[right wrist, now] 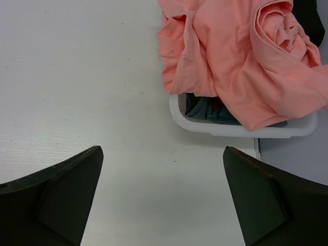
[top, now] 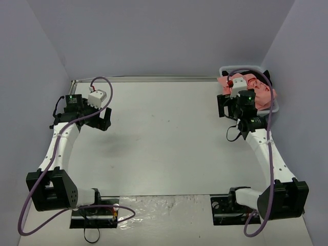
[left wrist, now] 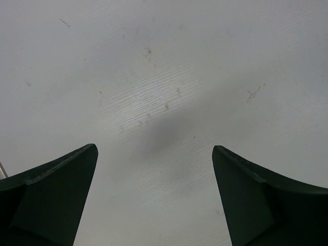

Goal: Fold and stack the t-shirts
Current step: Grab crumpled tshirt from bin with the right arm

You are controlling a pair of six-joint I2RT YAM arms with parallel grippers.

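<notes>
A crumpled salmon-pink t-shirt [right wrist: 241, 61] lies heaped in a white basket [right wrist: 246, 130] and spills over its left rim. From above, the same t-shirt [top: 261, 93] shows at the table's far right corner, partly hidden by the right arm. My right gripper [right wrist: 163, 154] hovers over bare table just short of the basket, open and holding nothing. In the overhead view my right gripper [top: 237, 102] is next to the basket. My left gripper [left wrist: 155, 151] is open over bare white table at the far left, seen from above as the left gripper [top: 92, 114].
Dark grey and red cloth [right wrist: 210, 110] lies under the pink shirt inside the basket. Grey walls close in the table [top: 164, 138] on three sides. Both arm bases [top: 95, 205] stand at the near edge with crinkled plastic sheet [top: 169, 210] between them.
</notes>
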